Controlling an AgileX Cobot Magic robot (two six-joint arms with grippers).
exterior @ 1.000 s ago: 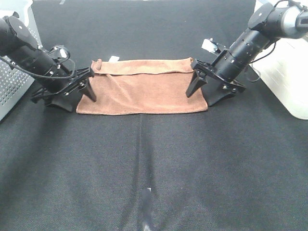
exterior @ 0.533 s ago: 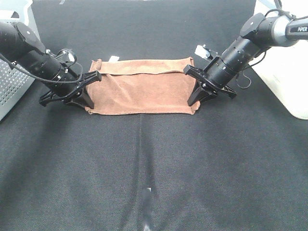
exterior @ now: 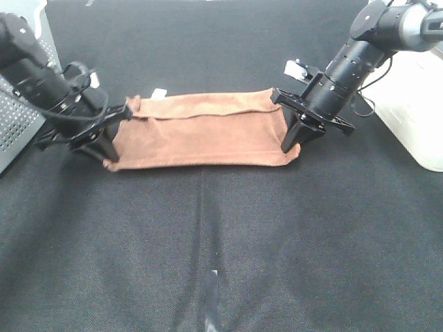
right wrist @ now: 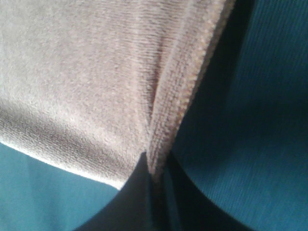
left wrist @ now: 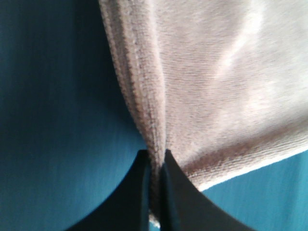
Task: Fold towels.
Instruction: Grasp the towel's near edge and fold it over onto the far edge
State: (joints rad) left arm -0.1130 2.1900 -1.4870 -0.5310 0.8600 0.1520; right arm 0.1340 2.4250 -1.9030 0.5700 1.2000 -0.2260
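Observation:
The reddish-brown towel [exterior: 201, 131] lies folded once lengthwise on the black table, stretched taut between my two grippers. Its small white tag [exterior: 159, 93] shows at the far left corner. My left gripper [exterior: 104, 142] is shut on the towel's left short edge; the left wrist view shows the jaws pinching the stitched hem [left wrist: 155, 159]. My right gripper [exterior: 294, 135] is shut on the right short edge; the right wrist view shows the hem [right wrist: 159, 159] clamped between the jaws.
A perforated grey box [exterior: 17, 117] stands at the far left. A white container [exterior: 415, 104] stands at the far right. The black cloth tabletop [exterior: 221, 242] spreads in front of the towel.
Both grippers have moved outward, left one to the left and right one to the right, and the towel has been pulled longer and tauter between them.

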